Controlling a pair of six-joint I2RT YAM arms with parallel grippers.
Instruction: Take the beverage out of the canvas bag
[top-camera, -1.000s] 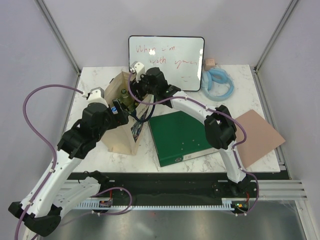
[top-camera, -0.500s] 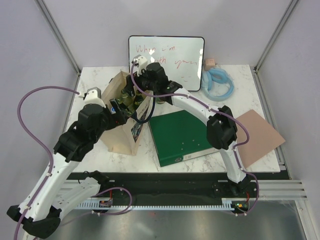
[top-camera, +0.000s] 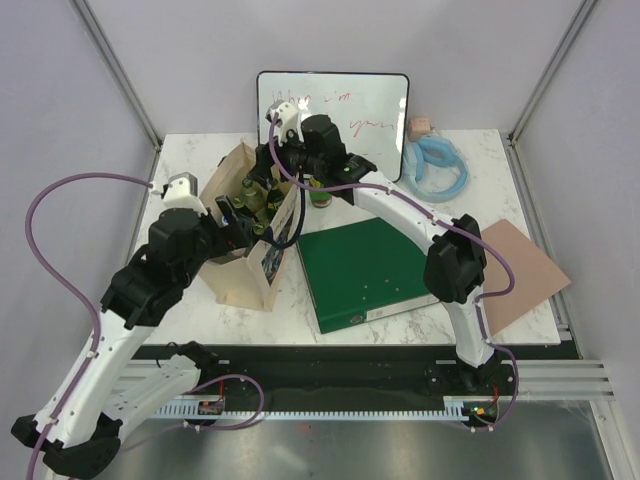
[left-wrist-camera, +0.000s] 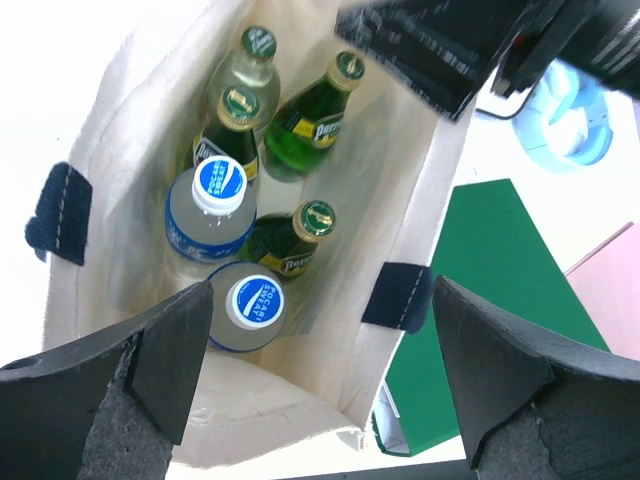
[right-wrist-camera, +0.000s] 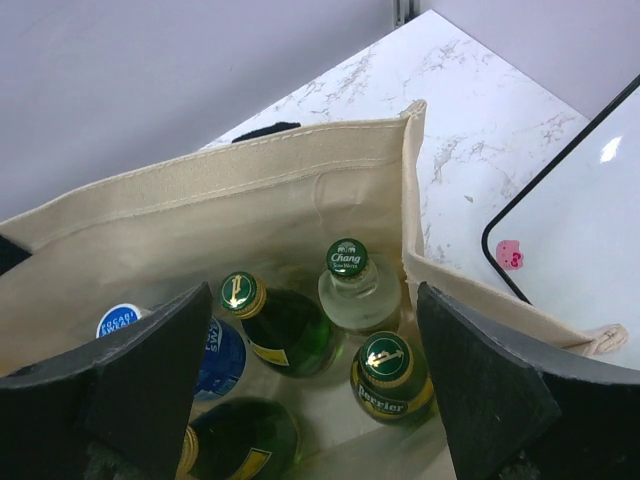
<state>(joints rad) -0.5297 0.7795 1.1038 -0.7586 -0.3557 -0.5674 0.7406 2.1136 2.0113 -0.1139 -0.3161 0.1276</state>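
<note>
Right end effector (right-wrist-camera: 312, 320) higher now, spread (empty), above upright, mouth-up canvas bag (top-camera: 238, 272)

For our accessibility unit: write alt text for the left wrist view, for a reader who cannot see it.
Looking straight down into the open canvas bag, six bottles stand together: two with blue-and-white caps, four glass ones with green or gold caps. The left gripper, open, frames the bottom corners; a green binder lies beside the bag.
</note>
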